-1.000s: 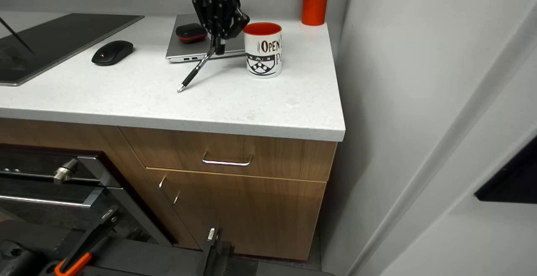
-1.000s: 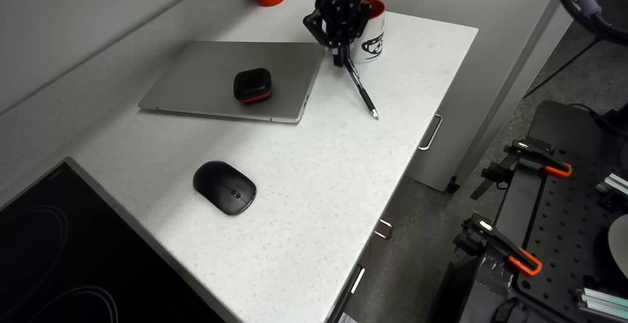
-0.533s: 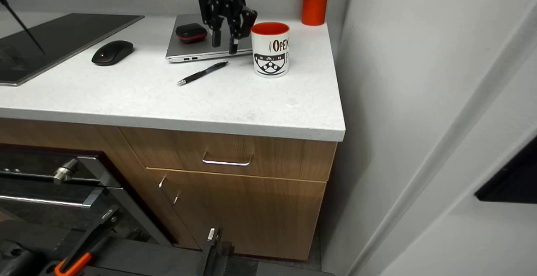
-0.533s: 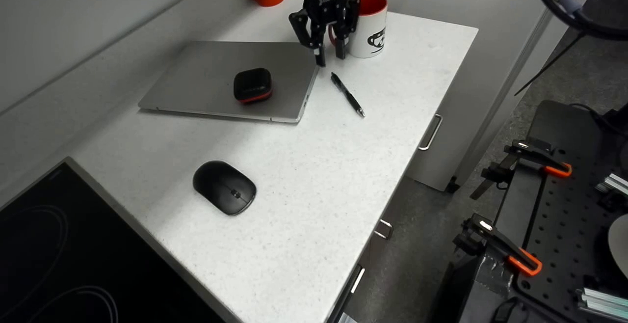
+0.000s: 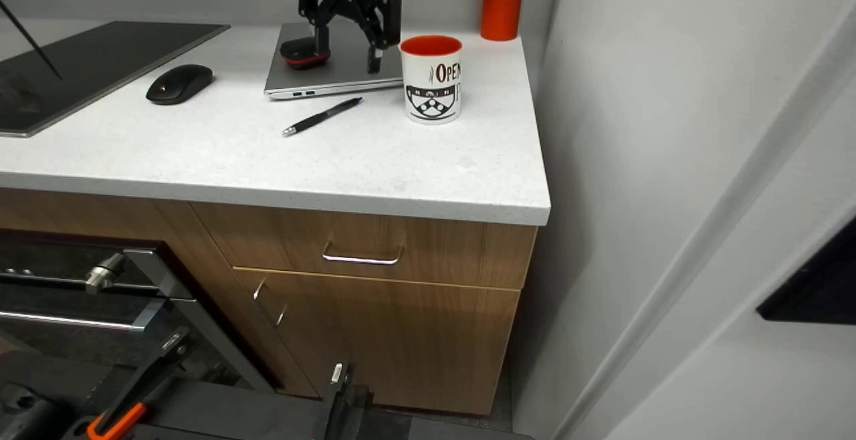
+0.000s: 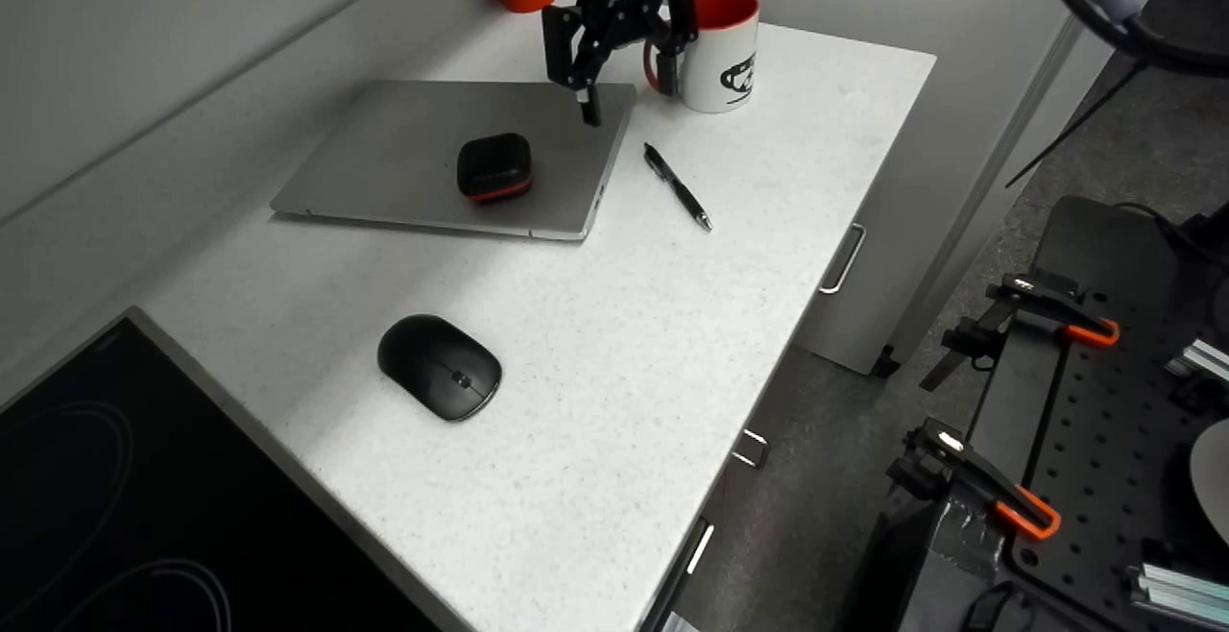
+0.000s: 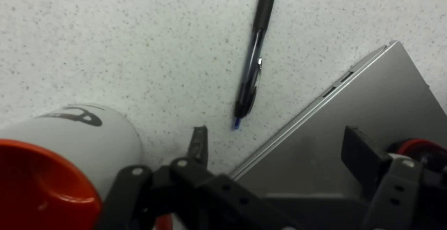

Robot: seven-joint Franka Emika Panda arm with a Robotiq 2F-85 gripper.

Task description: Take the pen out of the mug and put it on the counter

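Note:
The dark pen (image 5: 322, 117) lies flat on the white counter (image 5: 428, 166), in front of the laptop's edge. Beside it stands the white mug (image 5: 431, 89) with the red inside, upright; no pen sticks out of it. My gripper (image 5: 348, 60) hangs over the laptop, its jaws spread wide with nothing between them. In the wrist view the pen (image 7: 253, 53) points away from the gap of the gripper (image 7: 275, 132), its blue end close to the left finger. The mug (image 7: 108, 139) is just left of that finger; whether they touch I cannot tell.
A grey laptop (image 6: 403, 142) with a small black-and-red case (image 6: 494, 166) on it lies under and beside the gripper. A black mouse (image 6: 440, 368) and a dark cooktop (image 6: 115, 478) are farther along. A red cylinder (image 5: 501, 15) stands at the back corner.
The jaws have opened and let go of the pen, which has dropped from tilted to flat on the counter. The gripper has risen slightly. The mug has shifted a little away from the pen.

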